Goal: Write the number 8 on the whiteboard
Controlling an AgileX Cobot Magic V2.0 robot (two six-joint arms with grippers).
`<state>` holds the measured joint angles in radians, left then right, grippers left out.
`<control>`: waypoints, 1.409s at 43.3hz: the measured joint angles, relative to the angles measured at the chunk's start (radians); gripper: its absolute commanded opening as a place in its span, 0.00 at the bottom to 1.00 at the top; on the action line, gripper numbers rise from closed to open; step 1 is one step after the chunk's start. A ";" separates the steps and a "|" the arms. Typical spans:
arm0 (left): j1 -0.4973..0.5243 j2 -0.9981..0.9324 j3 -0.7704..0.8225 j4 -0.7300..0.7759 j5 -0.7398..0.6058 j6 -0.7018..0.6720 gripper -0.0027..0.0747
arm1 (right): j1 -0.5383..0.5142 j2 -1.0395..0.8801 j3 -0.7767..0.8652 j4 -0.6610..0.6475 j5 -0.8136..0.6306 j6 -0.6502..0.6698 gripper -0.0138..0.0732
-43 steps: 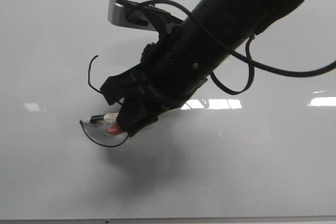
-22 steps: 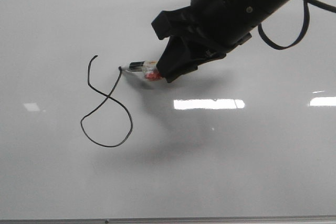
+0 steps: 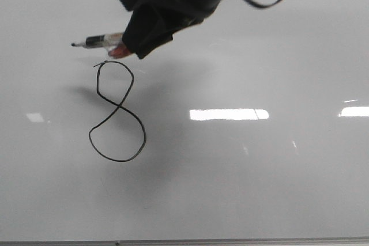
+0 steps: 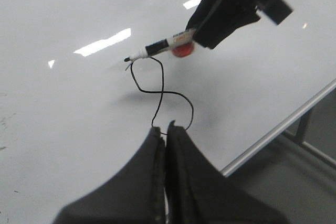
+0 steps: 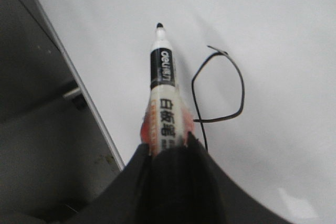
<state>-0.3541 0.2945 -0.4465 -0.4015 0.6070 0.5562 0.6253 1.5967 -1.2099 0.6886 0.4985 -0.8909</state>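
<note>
We see the number 8 (image 3: 117, 112) done on the whiteboard (image 3: 259, 188), our right end effector (image 3: 135, 43) squeezing the marker (image 3: 98, 42) just above it, so next we lift away.

Bright overhead glare, soft shadows, slight blur

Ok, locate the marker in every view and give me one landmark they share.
Front: marker upper left, tip clear of the number 8.
Left wrist: marker above centre, by the 8's top loop.
Right wrist: marker centre, in the right gripper.
Shared landmark: the 8's top loop.
</note>
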 measured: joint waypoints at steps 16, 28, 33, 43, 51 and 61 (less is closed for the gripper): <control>-0.014 0.391 -0.200 -0.070 0.134 0.358 0.59 | 0.175 -0.121 0.000 -0.515 0.184 0.000 0.09; -0.201 0.574 -0.242 -0.038 0.123 0.407 0.56 | 0.321 -0.127 -0.004 -0.530 0.175 0.000 0.09; -0.231 0.602 -0.242 -0.021 0.116 0.407 0.51 | 0.354 -0.140 -0.007 -0.531 0.167 0.000 0.09; -0.238 0.613 -0.243 -0.017 0.112 0.407 0.32 | 0.365 -0.150 -0.009 -0.532 0.165 0.000 0.09; -0.238 0.613 -0.243 -0.011 0.108 0.407 0.19 | 0.369 -0.150 -0.009 -0.534 0.165 0.000 0.09; -0.240 0.613 -0.243 0.003 0.106 0.427 0.01 | 0.369 -0.150 -0.009 -0.536 0.166 -0.008 0.10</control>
<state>-0.5939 0.9079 -0.6899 -0.3984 0.7127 0.9832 0.9941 1.4466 -1.2186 0.1524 0.6650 -0.8988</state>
